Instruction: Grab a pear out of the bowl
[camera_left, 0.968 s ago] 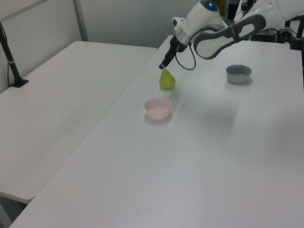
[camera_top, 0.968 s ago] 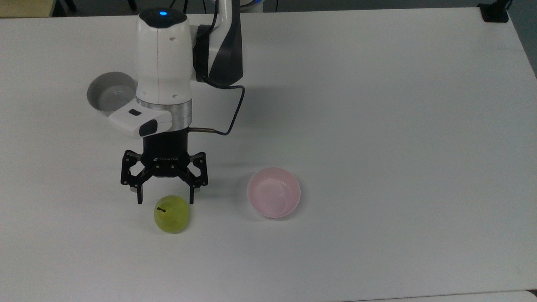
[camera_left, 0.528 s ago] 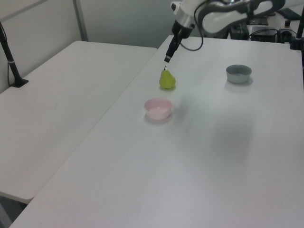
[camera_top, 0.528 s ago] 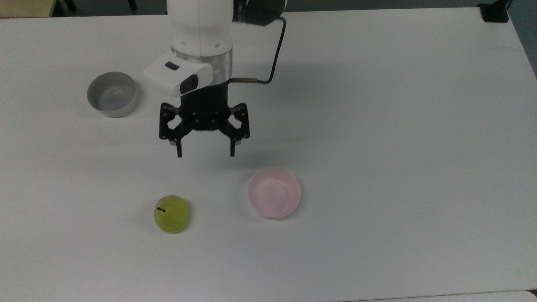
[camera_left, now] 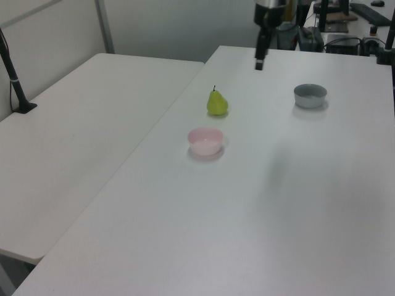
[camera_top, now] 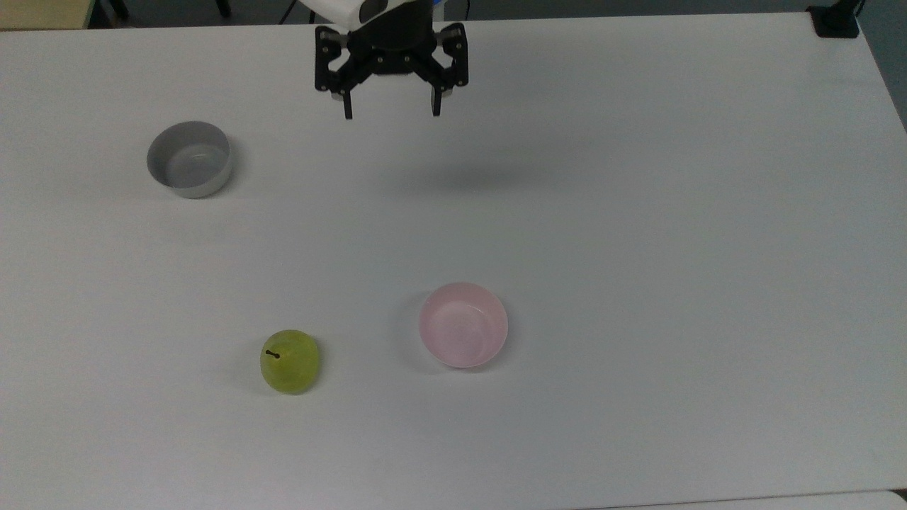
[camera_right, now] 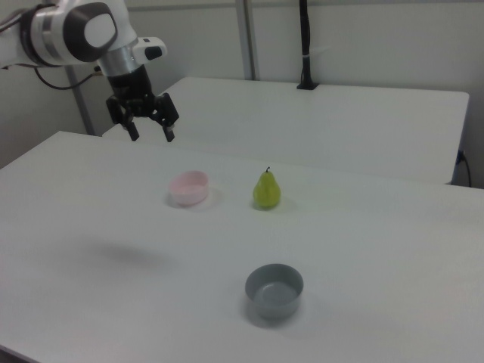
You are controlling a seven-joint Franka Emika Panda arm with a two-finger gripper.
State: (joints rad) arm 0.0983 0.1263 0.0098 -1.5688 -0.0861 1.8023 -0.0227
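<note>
At the top edge of the top view, you are losing the arm: the frame is cutting it off just above the pincer (camera_top: 390, 112), leaving a sliver of white housing. In the left view's upper middle, you are seeing the pincer (camera_left: 260, 64) edge-on as a dark strip, so its fingers are overlapping. The right view's left edge is cropping the arm (camera_right: 45, 34).

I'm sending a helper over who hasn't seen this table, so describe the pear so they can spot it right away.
On the big white table, find the pale pink bowl. The pear stands upright on the bare tabletop to the top view's left of that bowl, not touching it. It is the one yellow-green thing there, with a short dark stem; the others are bowls, pink and grey.
</note>
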